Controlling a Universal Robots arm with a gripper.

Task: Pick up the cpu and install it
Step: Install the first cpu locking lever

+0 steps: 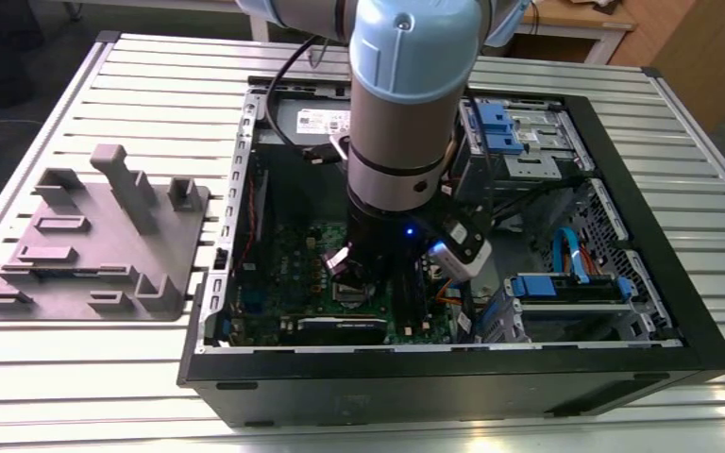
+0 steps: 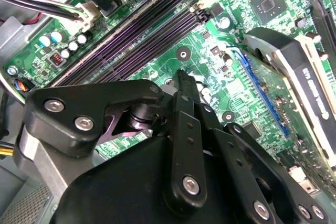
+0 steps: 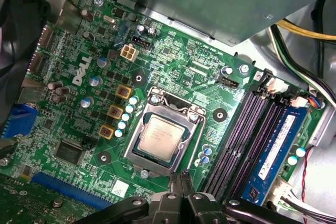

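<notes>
Down inside the big black computer case (image 1: 463, 377), your grey and light-blue robot arm (image 1: 400, 113) reaches onto the green motherboard (image 1: 297, 247). In the exterior view the case sits on the silver ribbed metal table (image 1: 73, 377), and the arm comes in from 12 o'clock. Out at 9 o'clock from the case you see the grey plastic fixture plate with its blocks (image 1: 98, 236). It lies on the table, well apart from the arm. At 4 o'clock inside the case is a blue drive holder (image 1: 564, 288).

Now look in the first wrist view. The cpu (image 3: 160, 137), a small flat square chip with a silvery-grey top, lies flat in the square metal socket frame (image 3: 135, 142) on the motherboard. It is not in the black gripper (image 3: 181, 178). The gripper's two thin tips are pressed together with nothing between them. They sit just beside the edge of the socket frame, apart from the cpu. You cannot tell if they touch the board.

Long dark purple memory slots (image 3: 236, 140) run beside the socket, and a blue memory stick (image 3: 273, 150) stands just past them. In the second wrist view the gripper (image 2: 181, 80) is near the same purple slots (image 2: 131, 40).
</notes>
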